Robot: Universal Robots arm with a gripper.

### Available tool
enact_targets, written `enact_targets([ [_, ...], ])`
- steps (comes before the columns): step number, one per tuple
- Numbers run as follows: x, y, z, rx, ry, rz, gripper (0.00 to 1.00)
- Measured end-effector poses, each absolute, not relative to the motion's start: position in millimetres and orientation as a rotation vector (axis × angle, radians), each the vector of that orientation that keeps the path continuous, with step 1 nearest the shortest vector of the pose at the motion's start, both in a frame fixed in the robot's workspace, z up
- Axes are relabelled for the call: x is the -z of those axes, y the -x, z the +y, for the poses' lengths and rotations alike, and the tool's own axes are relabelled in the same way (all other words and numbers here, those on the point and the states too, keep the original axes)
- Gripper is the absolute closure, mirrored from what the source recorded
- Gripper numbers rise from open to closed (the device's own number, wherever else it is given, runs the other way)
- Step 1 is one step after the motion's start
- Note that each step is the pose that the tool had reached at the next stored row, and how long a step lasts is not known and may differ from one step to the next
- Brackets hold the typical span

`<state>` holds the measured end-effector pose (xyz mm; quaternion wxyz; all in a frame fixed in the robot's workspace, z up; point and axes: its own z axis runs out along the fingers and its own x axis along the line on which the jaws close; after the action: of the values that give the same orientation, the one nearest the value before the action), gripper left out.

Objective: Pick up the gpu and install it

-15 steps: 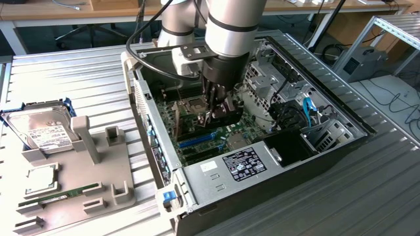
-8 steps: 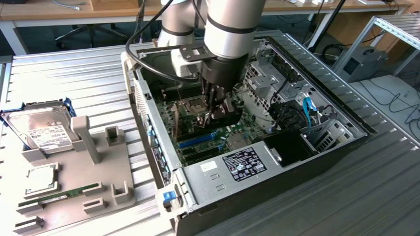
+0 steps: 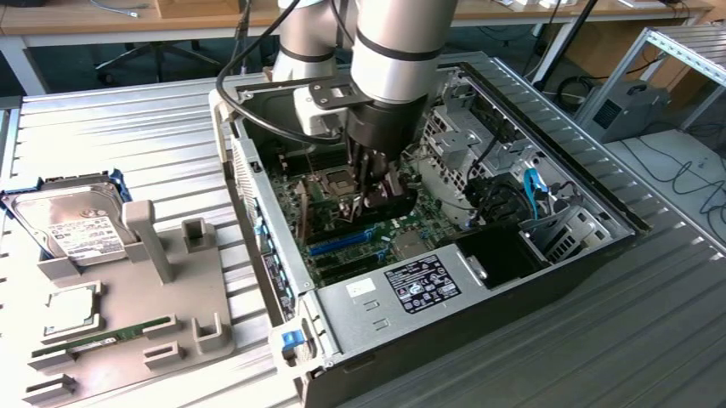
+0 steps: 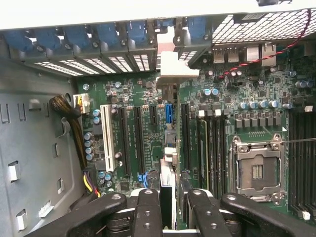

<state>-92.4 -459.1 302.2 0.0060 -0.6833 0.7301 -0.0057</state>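
Note:
My gripper (image 3: 375, 194) reaches down into the open computer case (image 3: 268, 223), low over the motherboard (image 4: 224, 94). It is shut on the gpu (image 4: 168, 170), a slim dark card seen edge-on between the two black fingers (image 4: 147, 210). The card's silvery end bracket (image 4: 174, 69) sits against the rear slot openings of the case. The card stands upright in line with the long black expansion slots (image 4: 185, 133). In the exterior view the gpu (image 3: 392, 202) is a dark block under the gripper; whether it touches a slot I cannot tell.
A grey holder (image 3: 125, 314) at the exterior view's left carries a hard drive in a blue frame (image 3: 70, 223), a square chip (image 3: 70, 310) and a green memory stick (image 3: 102, 336). Inside the case are the processor socket (image 4: 256, 170), a white slot (image 4: 106, 140), cable bundles (image 4: 74, 123) and the power supply (image 3: 422, 285).

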Motion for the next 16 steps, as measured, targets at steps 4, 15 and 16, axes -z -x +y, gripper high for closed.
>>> enact_targets([
  [4,-301.1,92.9,-459.1,0.018,2.139,2.285,0.74],
  [15,-297.9,94.4,-459.1,0.018,2.139,2.284,0.74],
  [16,-297.9,94.5,-459.1,0.018,2.139,2.284,0.74],
])
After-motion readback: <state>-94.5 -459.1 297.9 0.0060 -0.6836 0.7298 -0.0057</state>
